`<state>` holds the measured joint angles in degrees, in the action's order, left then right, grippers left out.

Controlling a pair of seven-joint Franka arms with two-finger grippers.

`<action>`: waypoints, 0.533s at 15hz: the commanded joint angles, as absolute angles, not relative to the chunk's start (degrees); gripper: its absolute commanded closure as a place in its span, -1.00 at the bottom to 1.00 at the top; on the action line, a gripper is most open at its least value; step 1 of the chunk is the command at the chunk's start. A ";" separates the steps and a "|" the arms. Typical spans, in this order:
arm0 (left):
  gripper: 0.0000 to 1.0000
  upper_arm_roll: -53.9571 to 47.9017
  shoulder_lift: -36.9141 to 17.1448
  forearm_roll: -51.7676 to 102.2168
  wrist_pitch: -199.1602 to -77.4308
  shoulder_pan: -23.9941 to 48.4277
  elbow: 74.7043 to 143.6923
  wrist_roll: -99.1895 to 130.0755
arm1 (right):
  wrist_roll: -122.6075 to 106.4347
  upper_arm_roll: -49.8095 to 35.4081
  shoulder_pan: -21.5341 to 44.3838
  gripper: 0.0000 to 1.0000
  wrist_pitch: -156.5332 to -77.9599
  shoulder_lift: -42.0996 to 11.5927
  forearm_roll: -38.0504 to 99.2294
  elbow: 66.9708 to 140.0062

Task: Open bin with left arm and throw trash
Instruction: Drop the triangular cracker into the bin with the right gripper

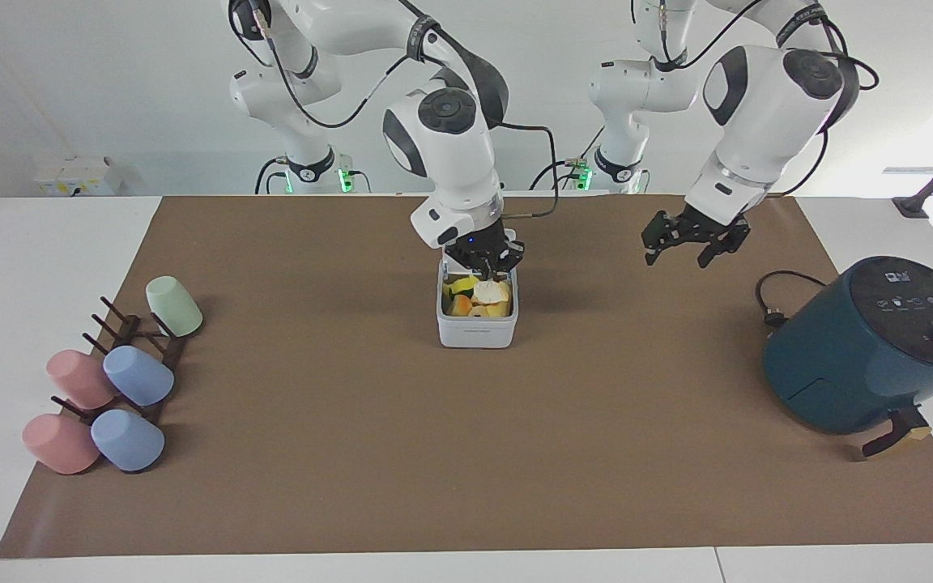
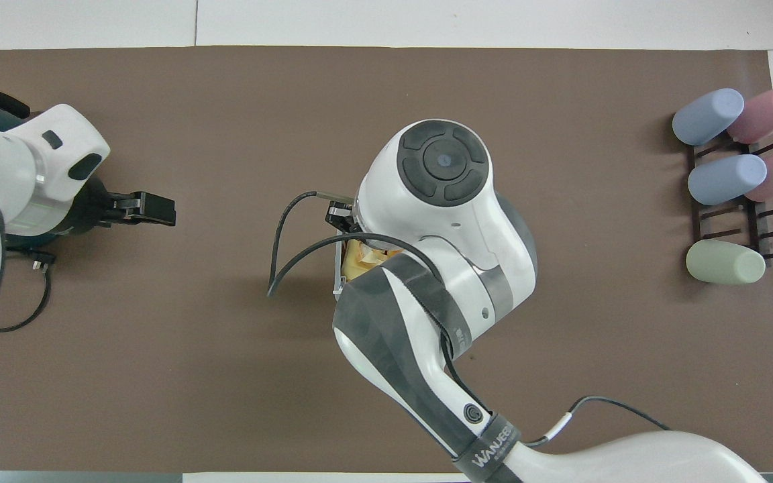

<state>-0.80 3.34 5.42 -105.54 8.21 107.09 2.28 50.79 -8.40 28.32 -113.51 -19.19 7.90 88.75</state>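
Trash scrap (image 1: 486,290), a pale peel, is pinched in the closed fingertips of the right gripper (image 1: 484,267), which hangs right over the open white bin (image 1: 476,332) at the centre of the frame. Out from there, the left gripper (image 1: 693,240) is moving away with its fingers spread and empty, up in the air at upper right over the brown mat (image 1: 466,453), between the bin and the teal air fryer (image 1: 863,348).

To do this drop well, I'd say release only while the peel is squarely inside the rim, low enough not to bounce out.

The bin already looks nearly full of yellow and orange scraps (image 1: 462,304). Its lid is hidden by the arm.
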 commanded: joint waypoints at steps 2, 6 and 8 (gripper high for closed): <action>-1.00 -1.50 3.26 2.20 -99.77 4.14 101.53 -1.41 | 51.33 -8.44 27.42 1.00 -115.04 -15.83 8.44 95.26; -1.00 -1.49 -0.52 1.93 -92.04 3.25 92.13 -1.41 | 51.59 -8.35 27.42 -1.00 -115.23 -15.29 8.44 96.42; -1.00 -1.49 -0.70 1.32 -90.27 3.25 90.79 -1.67 | 51.59 -8.35 26.90 -1.00 -113.92 -15.38 8.35 95.54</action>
<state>-0.85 1.71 3.18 -93.80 4.01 94.91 -1.01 51.26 -8.03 27.99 -114.30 -17.12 7.90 94.17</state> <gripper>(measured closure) 0.000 0.379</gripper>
